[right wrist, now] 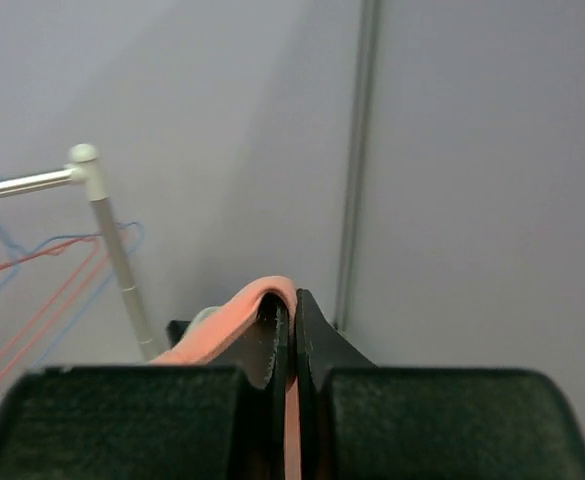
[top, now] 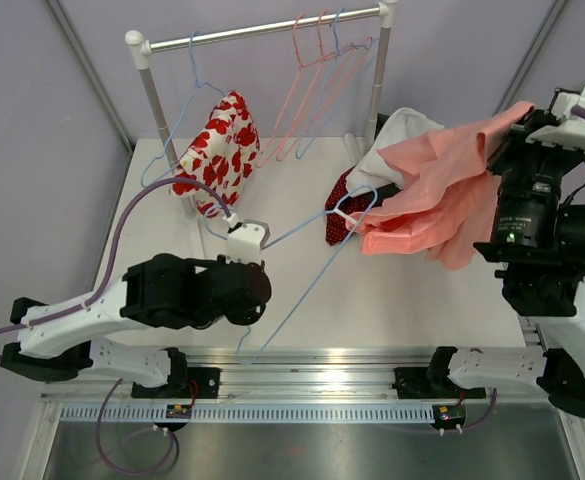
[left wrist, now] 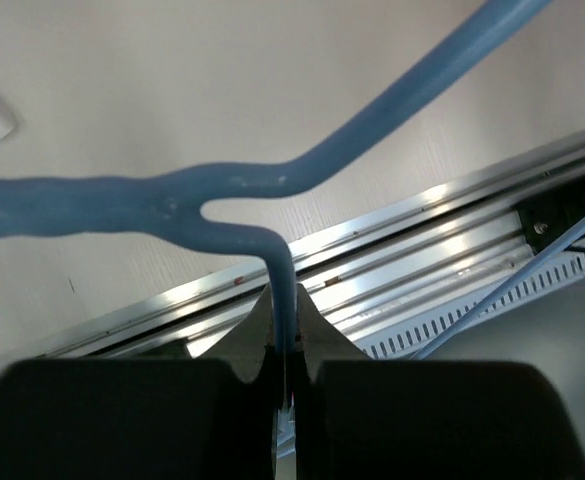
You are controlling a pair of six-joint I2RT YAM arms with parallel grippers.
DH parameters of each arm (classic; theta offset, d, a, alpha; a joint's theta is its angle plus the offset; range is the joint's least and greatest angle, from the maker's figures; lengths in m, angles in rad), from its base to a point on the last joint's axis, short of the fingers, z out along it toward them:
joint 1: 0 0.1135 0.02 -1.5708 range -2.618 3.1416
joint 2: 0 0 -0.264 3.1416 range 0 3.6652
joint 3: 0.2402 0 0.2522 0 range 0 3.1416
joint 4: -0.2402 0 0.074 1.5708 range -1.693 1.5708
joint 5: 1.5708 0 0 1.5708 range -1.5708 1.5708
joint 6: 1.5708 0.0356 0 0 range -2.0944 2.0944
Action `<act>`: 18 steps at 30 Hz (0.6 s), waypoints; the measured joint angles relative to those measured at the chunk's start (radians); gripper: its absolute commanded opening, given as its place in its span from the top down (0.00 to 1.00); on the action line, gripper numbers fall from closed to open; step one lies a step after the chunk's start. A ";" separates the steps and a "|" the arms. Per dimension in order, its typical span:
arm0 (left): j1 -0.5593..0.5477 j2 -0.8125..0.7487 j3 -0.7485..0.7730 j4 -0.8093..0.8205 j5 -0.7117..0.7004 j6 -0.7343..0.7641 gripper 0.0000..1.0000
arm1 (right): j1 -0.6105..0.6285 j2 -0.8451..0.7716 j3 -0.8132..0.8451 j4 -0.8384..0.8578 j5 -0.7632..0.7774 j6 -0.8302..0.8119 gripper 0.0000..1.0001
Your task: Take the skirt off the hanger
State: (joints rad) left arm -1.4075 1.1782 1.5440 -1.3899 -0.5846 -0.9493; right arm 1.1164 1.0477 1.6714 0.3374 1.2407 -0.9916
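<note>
The left gripper is clamping the thin blue wire hanger, and the right gripper is pinching the salmon-pink cloth skirt in front of the silver clothes rail. If the fabric is snagging, pulling risks yanking the wire loose.

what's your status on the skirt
Left gripper shut on blue hanger. Right gripper shut on pink skirt. Skirt not yet clear of hanger end. Clothes pile close behind.

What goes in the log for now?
left gripper shut on blue hanger | right gripper shut on pink skirt | removal not yet done
</note>
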 measured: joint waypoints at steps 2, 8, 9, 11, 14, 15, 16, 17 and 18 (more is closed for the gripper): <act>-0.011 -0.028 0.002 -0.001 0.029 0.009 1.00 | -0.134 0.031 0.054 -0.086 -0.033 0.061 1.00; -0.021 -0.071 0.074 0.002 0.101 0.039 1.00 | -0.675 0.282 0.311 -0.518 -0.263 0.448 1.00; -0.021 -0.073 0.077 0.002 0.106 0.039 1.00 | -0.719 0.318 0.332 -0.557 -0.286 0.493 1.00; -0.023 -0.076 0.071 0.002 0.115 0.036 1.00 | -0.826 0.451 0.421 -0.706 -0.373 0.624 1.00; -0.024 -0.093 0.018 0.012 0.130 0.015 1.00 | -0.909 0.622 0.549 -0.830 -0.451 0.730 1.00; -0.024 -0.102 -0.002 0.010 0.134 0.005 1.00 | -0.925 0.674 0.594 -0.860 -0.468 0.751 1.00; -0.024 -0.111 -0.018 0.006 0.135 -0.003 1.00 | -0.938 0.727 0.645 -0.883 -0.486 0.768 1.00; -0.024 -0.118 -0.029 0.003 0.136 -0.010 1.00 | -0.951 0.776 0.694 -0.902 -0.504 0.783 1.00; -0.024 -0.126 -0.036 0.000 0.136 -0.014 1.00 | -0.963 0.822 0.742 -0.916 -0.523 0.801 1.00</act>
State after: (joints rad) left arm -1.4319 1.0523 1.5078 -1.3899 -0.4484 -0.9638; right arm 0.1535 1.8698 2.4134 -0.5781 0.7177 -0.1905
